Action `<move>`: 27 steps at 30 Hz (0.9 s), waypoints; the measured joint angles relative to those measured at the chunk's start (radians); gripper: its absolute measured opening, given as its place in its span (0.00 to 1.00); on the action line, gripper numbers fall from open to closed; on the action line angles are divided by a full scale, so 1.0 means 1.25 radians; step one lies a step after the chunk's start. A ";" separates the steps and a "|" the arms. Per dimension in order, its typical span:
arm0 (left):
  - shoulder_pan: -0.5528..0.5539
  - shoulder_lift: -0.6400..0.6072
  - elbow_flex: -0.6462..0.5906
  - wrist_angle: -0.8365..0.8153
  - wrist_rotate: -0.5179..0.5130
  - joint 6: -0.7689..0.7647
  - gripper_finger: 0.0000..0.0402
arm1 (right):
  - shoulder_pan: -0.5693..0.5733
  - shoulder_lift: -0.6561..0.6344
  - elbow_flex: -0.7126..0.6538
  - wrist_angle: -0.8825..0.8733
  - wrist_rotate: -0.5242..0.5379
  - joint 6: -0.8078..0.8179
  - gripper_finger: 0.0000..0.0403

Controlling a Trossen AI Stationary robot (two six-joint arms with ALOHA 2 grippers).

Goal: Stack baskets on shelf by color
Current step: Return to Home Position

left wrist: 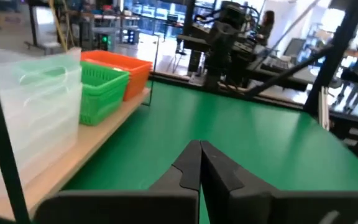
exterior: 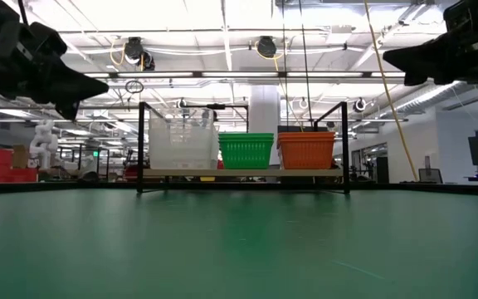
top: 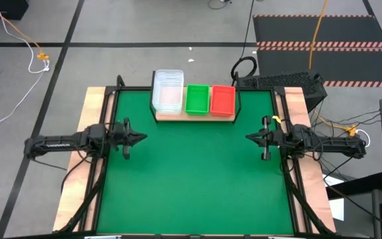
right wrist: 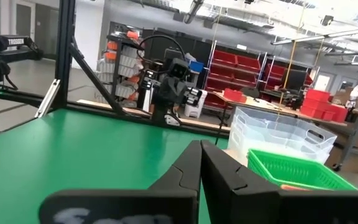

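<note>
The wooden shelf [top: 194, 117] stands at the mat's far edge on a thin black frame. On it sit a clear basket stack [top: 167, 91] at the left, a green stack [top: 197, 99] in the middle and a red-orange stack [top: 223, 99] at the right; the low view shows them side by side: clear [exterior: 182, 141], green [exterior: 246, 151], red-orange [exterior: 306, 150]. My left gripper [top: 142, 137] hovers shut over the mat's left side, my right gripper [top: 249, 138] shut over the right side. Both point inward and hold nothing.
The green mat [top: 194, 179] spreads between the two arms, with bare room in front of the shelf. Wooden table strips [top: 91, 106] run along both sides. The shelf's black posts [exterior: 142, 145] rise at its ends. Cables and equipment lie on the floor beyond the table.
</note>
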 joint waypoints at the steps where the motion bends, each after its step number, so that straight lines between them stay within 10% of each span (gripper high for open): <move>1: -0.008 0.000 0.000 0.001 -0.007 0.018 0.01 | 0.000 0.000 0.000 -0.003 0.000 0.004 0.01; 27: -0.016 0.013 -0.002 0.019 -0.023 0.062 0.05 | 0.000 0.000 0.000 -0.058 -0.080 0.177 0.01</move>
